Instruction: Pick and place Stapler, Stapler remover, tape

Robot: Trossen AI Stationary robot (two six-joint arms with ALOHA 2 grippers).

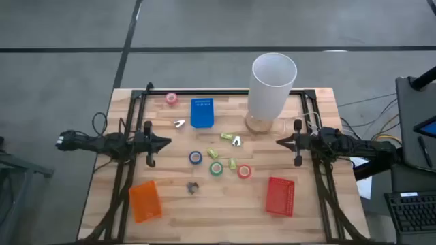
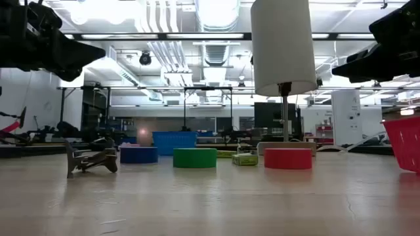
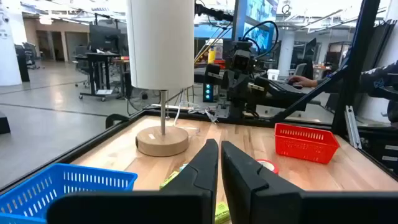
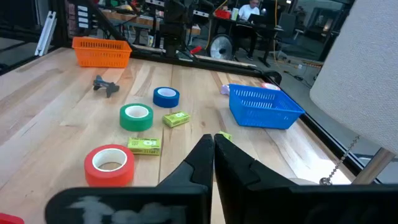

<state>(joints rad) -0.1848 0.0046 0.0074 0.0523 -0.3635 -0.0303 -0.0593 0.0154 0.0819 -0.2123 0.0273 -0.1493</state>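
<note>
The left gripper [image 1: 165, 143] hangs above the table's left side, fingers pressed together and holding nothing. The right gripper [image 1: 281, 142] mirrors it on the right, clenched and empty. Between the two tips lie the tape rolls, all flat with holes upward: the blue roll [image 1: 195, 157] nearest the left gripper, the green roll [image 1: 216, 169] beside it, the orange-red roll [image 1: 244, 171] nearer the right gripper. The pink roll [image 1: 171, 99] lies well beyond the left gripper at the far edge. A dark staple remover [image 1: 193, 187] lies nearer the front, past the blue roll; its long axis cannot be told.
</note>
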